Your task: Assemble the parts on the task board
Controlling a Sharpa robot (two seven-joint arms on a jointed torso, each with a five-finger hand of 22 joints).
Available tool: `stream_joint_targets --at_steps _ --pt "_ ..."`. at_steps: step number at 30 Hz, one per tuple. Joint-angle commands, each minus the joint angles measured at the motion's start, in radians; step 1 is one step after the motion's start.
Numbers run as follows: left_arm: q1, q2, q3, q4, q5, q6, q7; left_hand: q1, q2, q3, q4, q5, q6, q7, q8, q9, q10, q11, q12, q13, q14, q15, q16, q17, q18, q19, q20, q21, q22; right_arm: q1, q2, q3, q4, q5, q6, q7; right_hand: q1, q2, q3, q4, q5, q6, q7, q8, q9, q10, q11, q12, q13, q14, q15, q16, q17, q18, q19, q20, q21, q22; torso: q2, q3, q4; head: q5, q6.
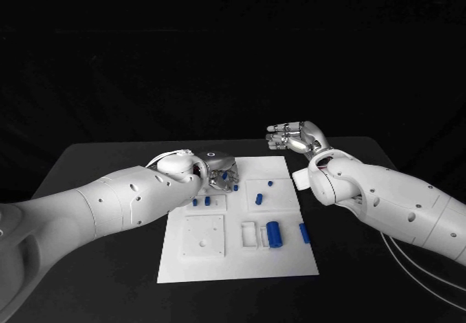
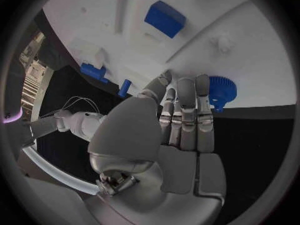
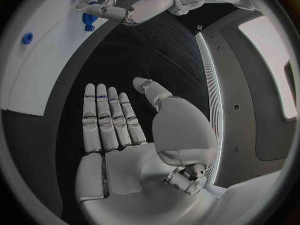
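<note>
**Task board with blue parts, both hands raised at its far end**

Nearest the camera, the task board [image 1: 238,266] is a white rectangular plate lying lengthwise on the black table [image 1: 97,161], its near end bare. Just beyond that bare strip, on the board's left half, sits a white square plate [image 1: 204,235] with small holes. Beside it, toward the board's middle, a white holder [image 1: 250,235] stands next to a blue cylinder [image 1: 275,234], and a slimmer blue bar [image 1: 304,233] lies close to the board's right edge. Farther along the board, a small blue peg [image 1: 259,198] rests on a raised white square, with another blue piece [image 1: 270,182] just beyond it. On the board's left side at this depth, short blue pegs [image 1: 202,200] stand in a row, partly hidden by the left arm.

At the far left corner of the board, the left hand [image 1: 215,168] hovers with its fingers bent and side by side, holding nothing; in the left wrist view its fingertips [image 2: 186,85] lie just beside a blue toothed gear [image 2: 220,91] near the board's edge, and whether they touch it cannot be told. A blue block [image 2: 165,18] sits farther in on the board.

Beyond the far right corner of the board, the right hand [image 1: 291,138] is raised over the table, fingers extended and close together, palm empty.
</note>
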Motion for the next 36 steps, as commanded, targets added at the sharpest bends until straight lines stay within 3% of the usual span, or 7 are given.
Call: stream_joint_targets --at_steps 1,11,17,28,36 --pt "0.0 0.001 0.001 0.001 -0.006 -0.014 0.003 -0.008 0.003 0.011 -0.001 0.0 0.012 0.002 -0.005 -0.001 0.008 0.0 -0.003 -0.001 0.005 -0.003 0.005 0.001 0.02 -0.009 -0.003 0.008 0.024 0.0 0.002 0.0 0.001 0.0 -0.001 0.013 -0.003 -0.007 0.002 0.001 0.007 -0.006 0.0 -0.002 -0.001 0.002 0.004 -0.005 -0.001 0.004 0.003 -0.004 -0.001 0.017 0.005 0.002 0.003 -0.001 -0.001 -0.0002 0.0006 0.001 -0.002" --pt "0.0 0.0 0.001 0.015 0.011 0.012 0.018 -0.029 -0.008 0.015 0.011 -0.018 0.008 -0.003 -0.005 -0.001 0.049 -0.008 -0.003 0.0 0.011 -0.006 0.014 0.002 0.017 -0.01 -0.005 0.019 0.021 0.0 0.003 0.0 0.0 -0.001 -0.001 0.013 -0.004 -0.006 0.015 0.0 0.005 -0.002 0.0 -0.002 -0.001 0.002 0.004 -0.005 -0.001 0.003 0.003 -0.004 -0.001 0.017 0.005 0.002 0.003 -0.001 0.0 0.0 -0.0017 0.001 -0.003" --pt "0.0 0.003 0.001 0.011 0.016 0.021 0.023 -0.029 0.007 0.018 0.024 -0.017 0.021 0.007 -0.005 -0.001 0.053 -0.014 -0.003 0.0 0.027 -0.012 0.023 0.004 0.014 -0.002 -0.01 0.02 0.022 0.0 0.004 0.0 0.001 -0.001 -0.001 0.013 -0.004 -0.006 0.015 0.0 0.005 -0.002 0.0 -0.002 -0.001 0.002 0.004 -0.005 -0.001 0.003 0.003 -0.004 -0.001 0.017 0.005 0.002 0.003 -0.001 0.0 0.0007 -0.0017 0.0 -0.003" --pt "-0.003 0.012 0.001 0.005 0.023 0.046 0.013 -0.026 0.003 0.016 0.041 -0.02 -0.003 0.008 -0.006 -0.001 0.025 -0.011 -0.004 -0.001 0.062 -0.013 0.019 0.004 0.015 0.004 -0.01 0.015 0.021 0.0 0.004 0.0 0.003 -0.003 -0.001 0.012 -0.007 -0.01 0.022 -0.001 0.005 -0.002 0.0 -0.002 -0.001 0.002 0.004 -0.005 -0.001 0.003 0.003 -0.004 -0.001 0.017 0.005 0.002 0.003 -0.001 0.001 0.001 -0.0028 -0.004 -0.004" --pt "-0.005 0.015 0.001 -0.001 0.023 0.07 0.005 -0.021 0.022 0.042 0.059 -0.02 0.028 0.017 -0.005 -0.001 0.057 -0.012 -0.004 -0.001 0.066 -0.014 0.02 0.009 0.016 0.008 -0.011 0.017 0.022 0.0 0.005 0.0 0.002 -0.003 0.0 0.012 -0.007 -0.009 0.022 -0.001 0.006 -0.001 0.0 -0.002 -0.001 0.002 0.004 -0.005 -0.001 0.003 0.003 -0.004 -0.001 0.017 0.005 0.002 0.003 -0.001 0.0 0.0015 -0.0007 -0.008 -0.007"
